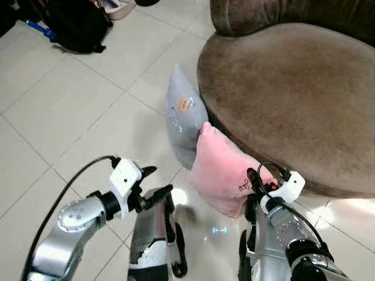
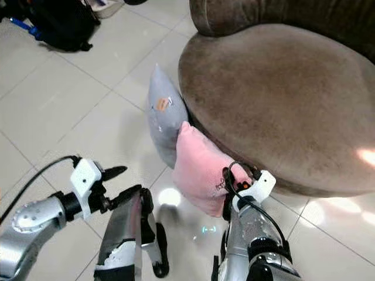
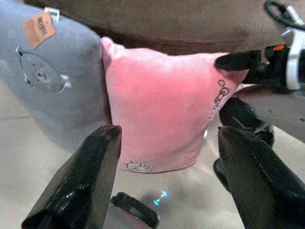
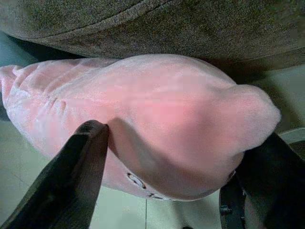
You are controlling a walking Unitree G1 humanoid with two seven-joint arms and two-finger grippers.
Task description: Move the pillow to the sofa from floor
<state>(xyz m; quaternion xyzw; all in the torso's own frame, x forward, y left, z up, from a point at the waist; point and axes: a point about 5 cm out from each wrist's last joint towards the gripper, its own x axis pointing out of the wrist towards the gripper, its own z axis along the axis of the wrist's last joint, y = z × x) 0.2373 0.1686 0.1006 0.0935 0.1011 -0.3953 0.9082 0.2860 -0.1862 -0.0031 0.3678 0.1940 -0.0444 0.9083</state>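
Note:
A pink pillow (image 1: 220, 170) stands on the tiled floor, leaning against the front of the brown sofa (image 1: 293, 99). A grey pillow (image 1: 184, 117) with an orange tag stands just behind it, also against the sofa. My right gripper (image 4: 178, 162) is at the pink pillow's near right corner. It is open, with that corner between its fingers, and one finger (image 4: 88, 157) dents the fabric. My left gripper (image 3: 169, 138) is open and hovers above the floor a short way to the left of the pink pillow, pointing at its face without touching it.
The sofa's rounded seat takes up the right and far side. A black bag (image 1: 76, 23) and a blue item (image 1: 35, 27) lie on the floor at the far left. Pale floor tiles stretch to the left. My own legs (image 1: 152, 240) stand below the grippers.

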